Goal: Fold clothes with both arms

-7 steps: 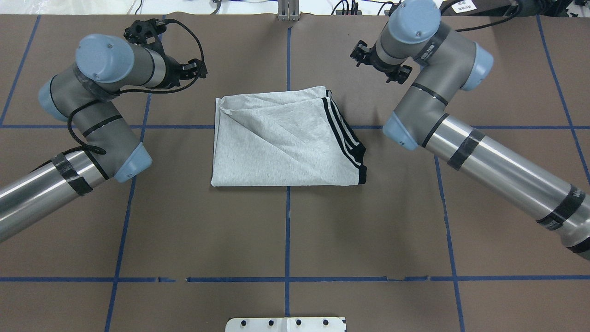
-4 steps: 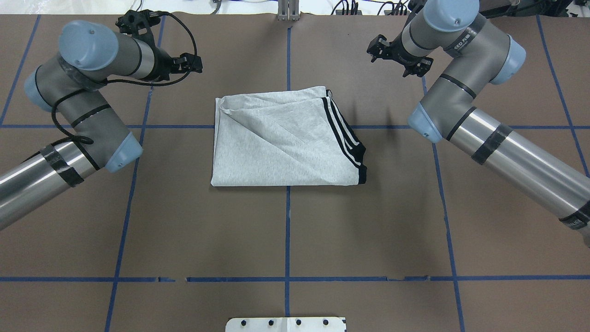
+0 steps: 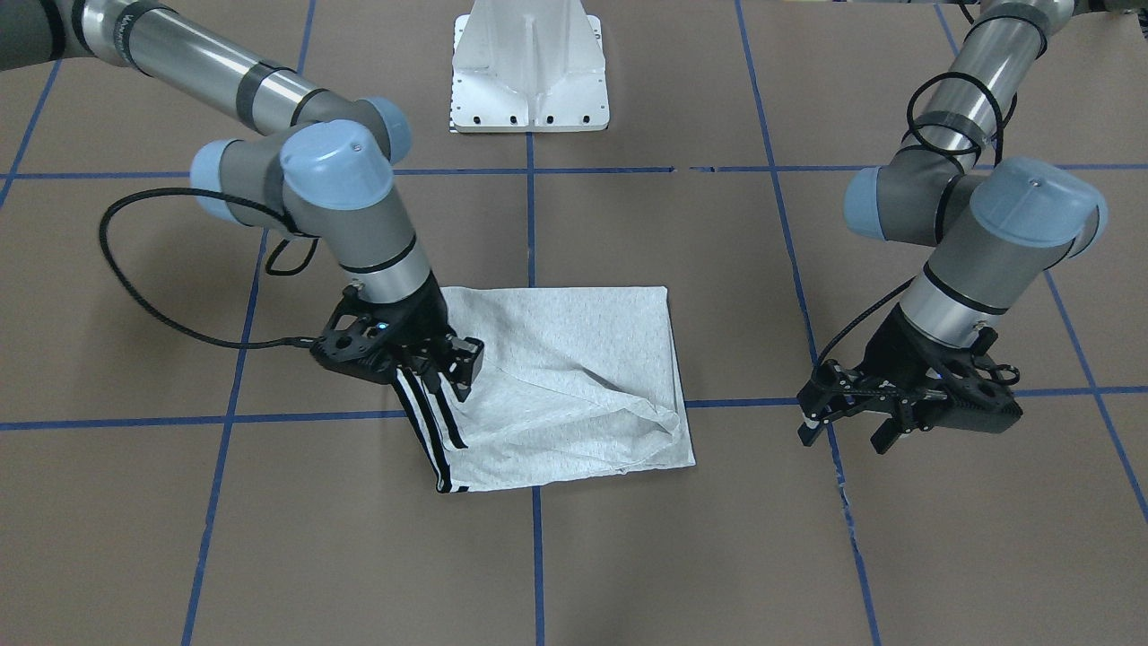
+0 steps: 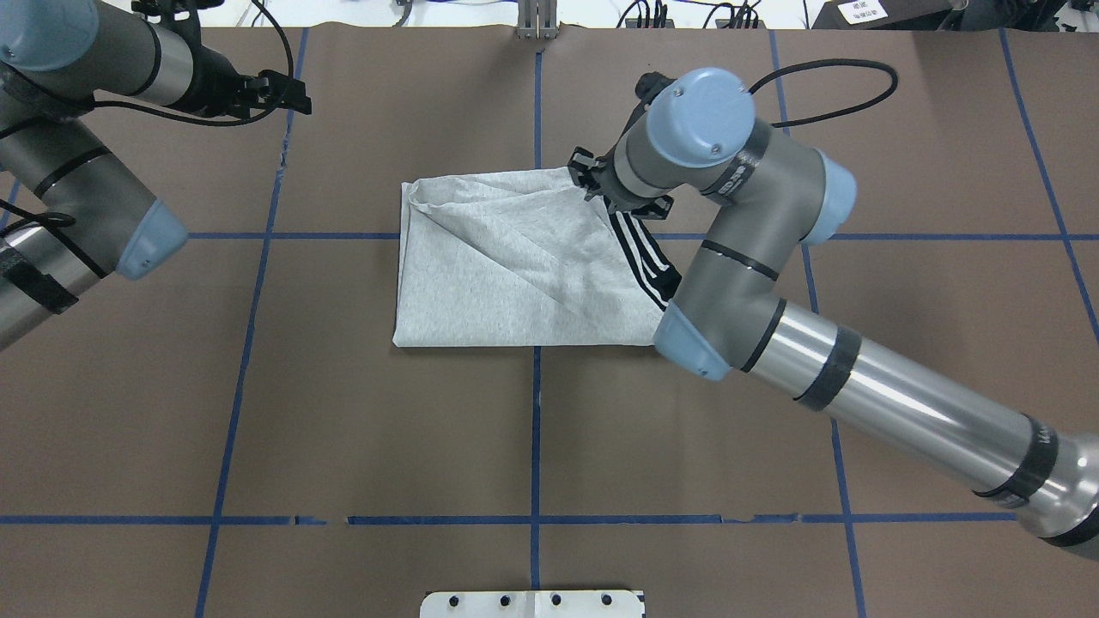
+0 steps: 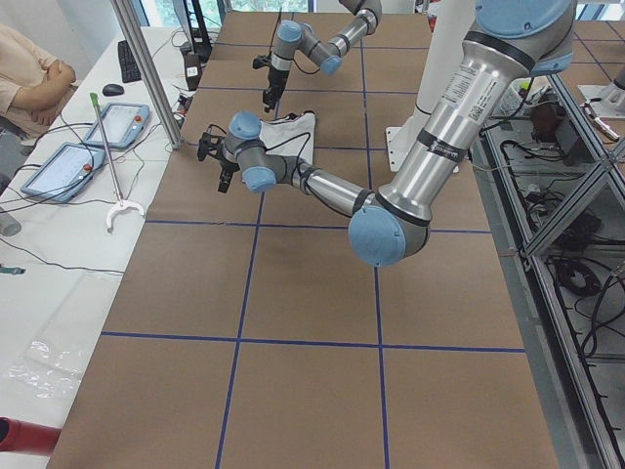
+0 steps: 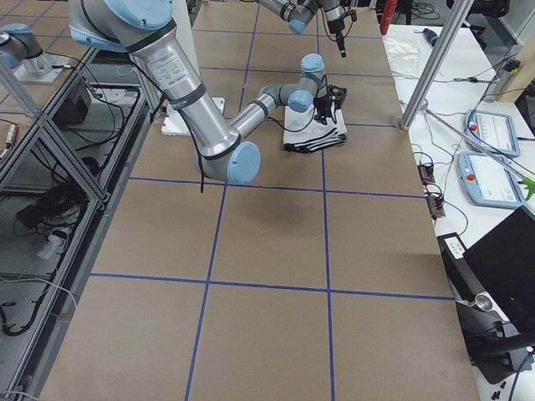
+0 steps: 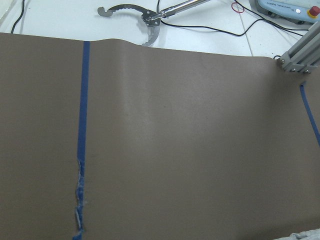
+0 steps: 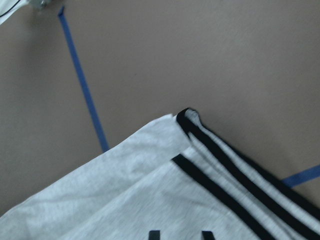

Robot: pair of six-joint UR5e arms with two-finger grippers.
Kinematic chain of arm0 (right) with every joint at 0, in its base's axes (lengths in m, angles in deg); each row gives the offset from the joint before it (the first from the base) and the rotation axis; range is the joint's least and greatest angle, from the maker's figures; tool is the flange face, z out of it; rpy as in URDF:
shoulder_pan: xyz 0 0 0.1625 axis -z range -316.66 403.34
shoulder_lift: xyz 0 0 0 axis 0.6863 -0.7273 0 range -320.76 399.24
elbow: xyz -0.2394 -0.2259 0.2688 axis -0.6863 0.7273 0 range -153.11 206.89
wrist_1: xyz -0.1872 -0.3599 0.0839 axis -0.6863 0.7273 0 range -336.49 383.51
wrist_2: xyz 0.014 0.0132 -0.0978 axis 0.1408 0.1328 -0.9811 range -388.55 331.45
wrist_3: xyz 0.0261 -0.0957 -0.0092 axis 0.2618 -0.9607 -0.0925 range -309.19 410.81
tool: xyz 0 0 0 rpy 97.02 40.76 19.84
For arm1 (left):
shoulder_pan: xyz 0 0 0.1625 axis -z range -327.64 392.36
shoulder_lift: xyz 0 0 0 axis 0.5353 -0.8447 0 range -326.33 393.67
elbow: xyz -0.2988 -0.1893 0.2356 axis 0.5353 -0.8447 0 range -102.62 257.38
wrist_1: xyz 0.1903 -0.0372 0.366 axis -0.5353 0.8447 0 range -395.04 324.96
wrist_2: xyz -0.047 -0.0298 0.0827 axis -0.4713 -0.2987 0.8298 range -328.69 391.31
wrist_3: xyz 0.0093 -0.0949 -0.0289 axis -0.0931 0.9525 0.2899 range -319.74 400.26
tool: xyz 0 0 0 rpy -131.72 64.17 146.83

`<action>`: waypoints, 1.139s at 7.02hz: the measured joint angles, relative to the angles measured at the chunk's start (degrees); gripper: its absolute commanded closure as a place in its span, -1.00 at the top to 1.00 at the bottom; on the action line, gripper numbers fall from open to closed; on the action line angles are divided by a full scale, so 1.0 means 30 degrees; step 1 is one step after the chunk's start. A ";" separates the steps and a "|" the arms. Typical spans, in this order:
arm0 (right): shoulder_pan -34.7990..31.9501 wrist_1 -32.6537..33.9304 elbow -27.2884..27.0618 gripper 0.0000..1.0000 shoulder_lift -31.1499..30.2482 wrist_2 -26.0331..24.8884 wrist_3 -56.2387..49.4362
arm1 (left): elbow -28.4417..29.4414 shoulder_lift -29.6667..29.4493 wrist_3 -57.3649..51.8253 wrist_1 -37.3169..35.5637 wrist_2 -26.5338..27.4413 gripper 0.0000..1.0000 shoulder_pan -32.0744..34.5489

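Since the T-shirt [image 4: 515, 275] already lies on the counter [image 4: 343, 429] as a compact grey rectangle of several layers, I judge most of the folding done. No sleeve or hem hangs loose, and the print is hidden from me. Its black stripes [image 4: 640, 249] run along the edge directly beneath my right gripper [image 3: 446, 381], which hangs over the shirt's striped corner. In the right wrist view the two fingertips [image 8: 154, 234] stand apart above the cloth, so nothing is pinched yet. My left gripper [image 3: 846, 432] is well off to the shirt's other side, over bare counter, its jaws also apart and empty. Its wrist camera catches only a sliver of grey fabric at the lower corner. What seems left, by my reading, is either one more fold started from the striped edge or a tidy of the diagonal crease across the top layer
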 measured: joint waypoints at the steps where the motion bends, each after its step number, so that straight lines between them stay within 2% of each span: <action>1: 0.0883 -0.0029 0.1073 -1.00 0.1122 -0.0639 0.0104 | -0.0023 0.0051 -0.0113 -0.0039 -0.0146 0.99 0.0127; 3: 0.2078 -0.0163 0.3530 -1.00 0.3352 -0.1442 0.0103 | -0.0033 0.0028 -0.0135 -0.0169 -0.0275 0.98 0.0180; 5: 0.2789 -0.1688 0.5722 -1.00 0.4504 -0.1895 0.0067 | -0.0005 -0.0059 -0.0051 -0.0293 -0.0294 0.99 0.0186; 8: 0.1994 -0.2821 0.8374 -1.00 0.5319 -0.2360 -0.0770 | 0.0017 -0.0105 0.0000 -0.0352 -0.0296 0.99 0.0199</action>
